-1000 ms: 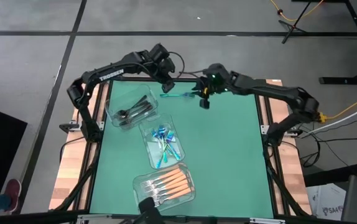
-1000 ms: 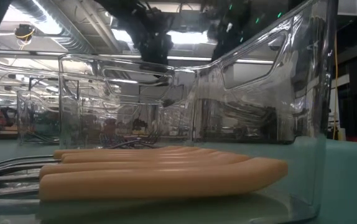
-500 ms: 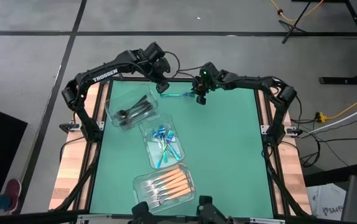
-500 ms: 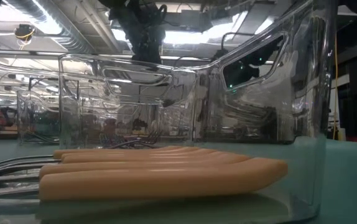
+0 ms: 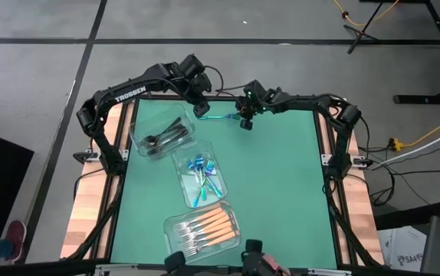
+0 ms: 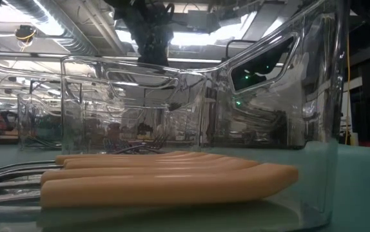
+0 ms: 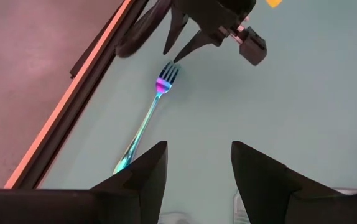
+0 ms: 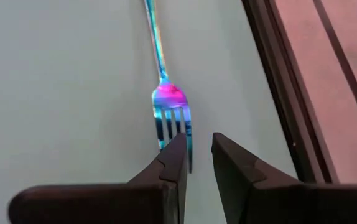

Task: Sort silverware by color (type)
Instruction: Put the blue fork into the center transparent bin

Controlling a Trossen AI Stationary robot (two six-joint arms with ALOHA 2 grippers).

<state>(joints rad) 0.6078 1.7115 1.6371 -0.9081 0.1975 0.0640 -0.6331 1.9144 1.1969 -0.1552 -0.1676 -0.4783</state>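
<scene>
Last stray piece was one iridescent fork (image 5: 218, 116), lying flat on the green mat (image 5: 281, 192) at the far edge of the table, just inside the dark border rail (image 7: 73, 106). Rest of the silverware looked sorted: black utensils (image 5: 166, 136) in the far clear container (image 5: 137, 130), iridescent forks (image 5: 203, 178) in the middle container (image 5: 180, 162), orange-handled forks (image 5: 205, 227) in the near container (image 5: 234, 222).

Handling, as I judged it: thin metal, light, stiff, polished, so slippery. It sat flush on the mat with little to get under. Best grip looked to be across the narrow handle near mid-length, fingers straddling it crosswise. Tines are wider and flat, poor bite. A pinch at either end would probably let it swing or skate toward the rail.

Right gripper (image 8: 194, 163) was at the tine end, pitched down, fingertips (image 8: 173, 155) just above the tines with only a narrow gap between them, nothing held. Couldn't tell if the tips touched the fork. Right arm was stretched along the far edge with the elbow out to the right.

Left gripper (image 7: 195, 163) was at the handle end, high and angled along the fork, fingers spread wide, empty. Handle tip sat just beside its left-hand finger (image 7: 142, 169), not between the fingers. Left arm arched from its base over the black-utensil container.

Both grippers faced each other over the same fork, so collision risk if both closed in.
</scene>
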